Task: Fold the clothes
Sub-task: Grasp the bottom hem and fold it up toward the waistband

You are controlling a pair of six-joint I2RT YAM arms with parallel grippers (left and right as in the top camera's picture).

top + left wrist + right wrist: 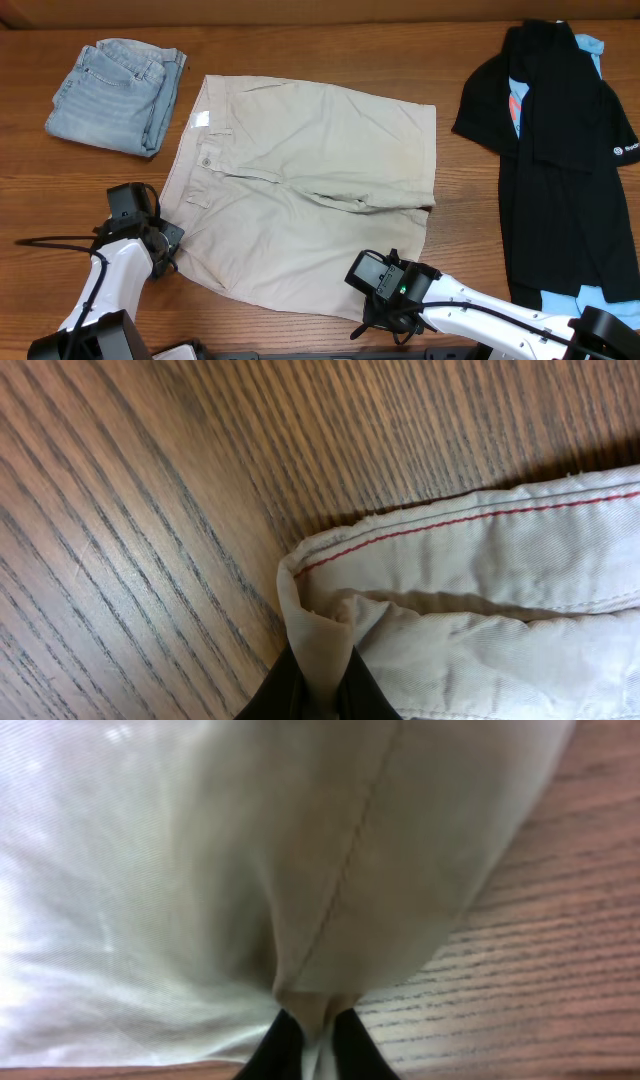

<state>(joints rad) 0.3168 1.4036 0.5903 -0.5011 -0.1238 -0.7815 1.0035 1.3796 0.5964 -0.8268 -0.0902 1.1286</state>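
Note:
The beige khaki shorts (pixel 300 190) lie spread flat in the middle of the table, waistband to the left, leg hems to the right. My left gripper (pixel 168 252) is shut on the near waistband corner; the left wrist view shows the pinched cloth (pixel 318 650) with its red-stitched hem between the black fingers (pixel 318 695). My right gripper (pixel 372 300) is shut on the near leg hem; the right wrist view shows the beige cloth (pixel 300 870) bunched into the fingers (pixel 312 1035).
Folded light-blue denim (pixel 115 95) lies at the far left. A black T-shirt (pixel 560 150) with a light-blue garment under it lies at the right. Bare wood table (pixel 460 240) lies between the shorts and the T-shirt.

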